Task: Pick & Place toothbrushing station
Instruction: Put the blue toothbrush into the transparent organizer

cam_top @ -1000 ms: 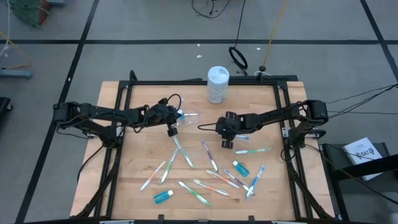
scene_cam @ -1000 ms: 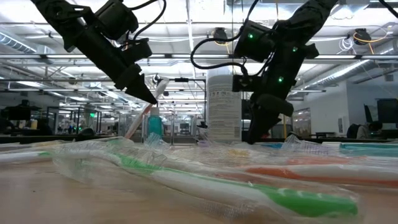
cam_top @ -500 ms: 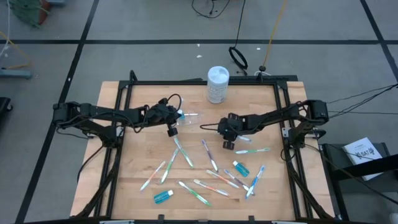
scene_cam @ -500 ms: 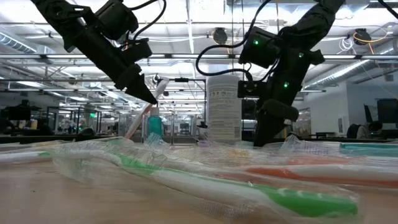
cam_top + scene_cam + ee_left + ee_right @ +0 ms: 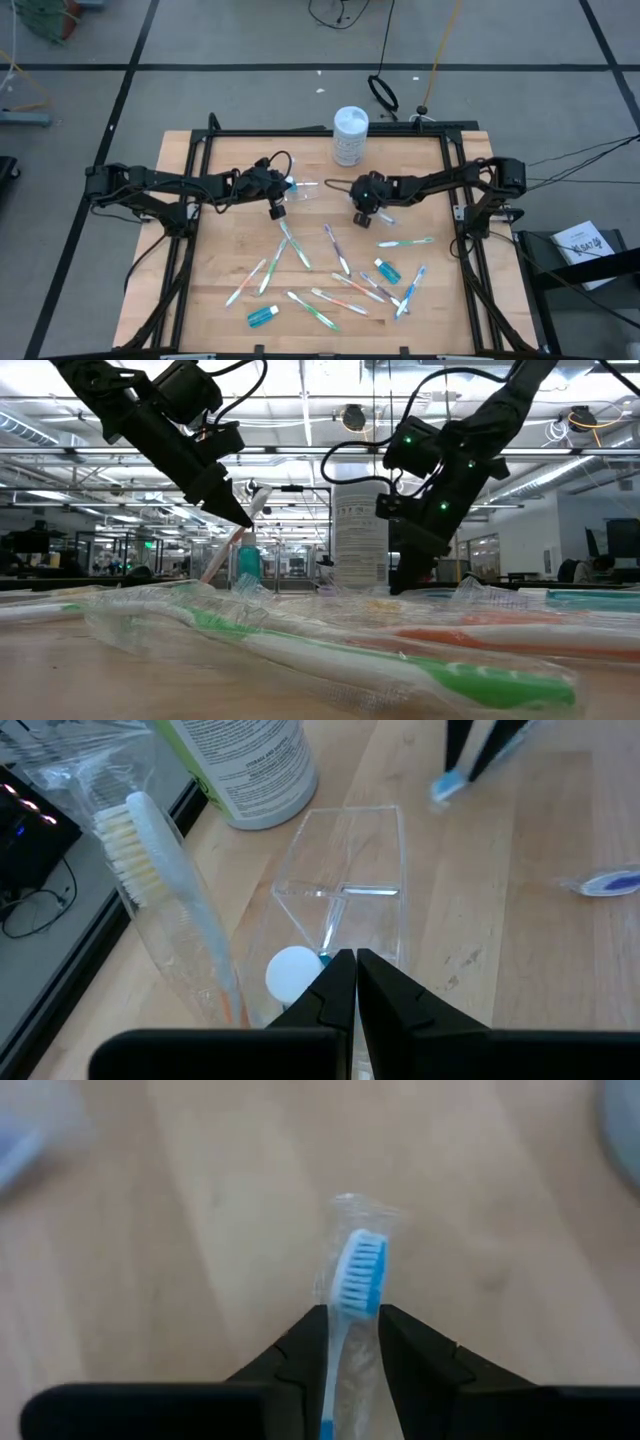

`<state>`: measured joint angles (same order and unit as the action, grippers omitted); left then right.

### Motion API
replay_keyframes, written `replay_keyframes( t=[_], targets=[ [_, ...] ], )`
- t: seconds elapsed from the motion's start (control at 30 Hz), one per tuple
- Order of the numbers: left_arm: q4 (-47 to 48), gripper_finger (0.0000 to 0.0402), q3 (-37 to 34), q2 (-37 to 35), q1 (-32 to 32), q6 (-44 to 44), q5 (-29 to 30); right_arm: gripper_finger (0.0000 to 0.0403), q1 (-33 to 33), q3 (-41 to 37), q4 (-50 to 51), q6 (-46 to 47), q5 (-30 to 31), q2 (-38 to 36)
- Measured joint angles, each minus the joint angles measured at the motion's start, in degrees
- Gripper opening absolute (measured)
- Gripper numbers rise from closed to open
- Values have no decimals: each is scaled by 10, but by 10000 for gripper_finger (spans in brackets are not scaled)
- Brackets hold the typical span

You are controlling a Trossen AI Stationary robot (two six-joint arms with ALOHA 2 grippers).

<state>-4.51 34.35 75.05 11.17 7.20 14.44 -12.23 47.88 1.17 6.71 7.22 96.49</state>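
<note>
The clear plastic cup [image 5: 345,910] stands on the table at the far left-centre [image 5: 301,188]. A wrapped white-bristled toothbrush [image 5: 160,870] and a teal toothpaste tube with a white cap [image 5: 294,972] stick out of it. My left gripper [image 5: 355,970] is shut right over the cup's near rim [image 5: 277,205]. My right gripper [image 5: 352,1320] is shut on a blue toothbrush [image 5: 358,1275] in a clear wrapper, right of the cup [image 5: 361,212]. My left gripper: its own shut fingertips hide whether they touch the cup's rim or what stands in it. My right gripper pinches the blue toothbrush's neck [image 5: 345,1315] just behind the head between its two fingers, from above and pointing down. The head [image 5: 446,787] sticks out below the fingertips, clear of the table.
A tall white canister [image 5: 350,135] stands at the far edge behind the cup. Several wrapped toothbrushes [image 5: 330,280] and teal tubes [image 5: 388,270] [image 5: 262,316] lie scattered over the near half. A green-handled toothbrush [image 5: 405,242] lies to the right.
My right gripper has gone toward the table's far edge and a little left, toward the cup, carrying the blue toothbrush.
</note>
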Motion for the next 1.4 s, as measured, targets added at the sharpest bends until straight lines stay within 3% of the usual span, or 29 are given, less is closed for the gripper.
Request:
replay_keyframes(
  t=[0.27, 0.53, 0.7, 0.93, 1.07, 1.3, 1.4],
  targets=[
    [0, 21, 0, 0, 0, 0, 0, 6, -20, 0, -61, 13, 0, 0],
    [0, 21, 0, 0, 0, 0, 0, 1, -11, 0, -179, -2, 0, 0],
    [0, 21, 0, 0, 0, 0, 0, 1, 12, 0, -345, -17, 1, 0],
    [-4, 21, 0, 0, 0, 0, 0, 1, 41, 0, -545, -124, 64, 0],
    [-19, 21, 0, 0, 0, 0, 0, 1, 43, 4, -672, -180, 62, 0],
    [-21, 21, 0, 0, 0, 0, 0, 1, 28, 29, -706, -194, 34, 4],
    [-22, 21, 0, 0, 0, 0, 0, 1, 20, 52, -723, -190, 16, 41]
  ],
)
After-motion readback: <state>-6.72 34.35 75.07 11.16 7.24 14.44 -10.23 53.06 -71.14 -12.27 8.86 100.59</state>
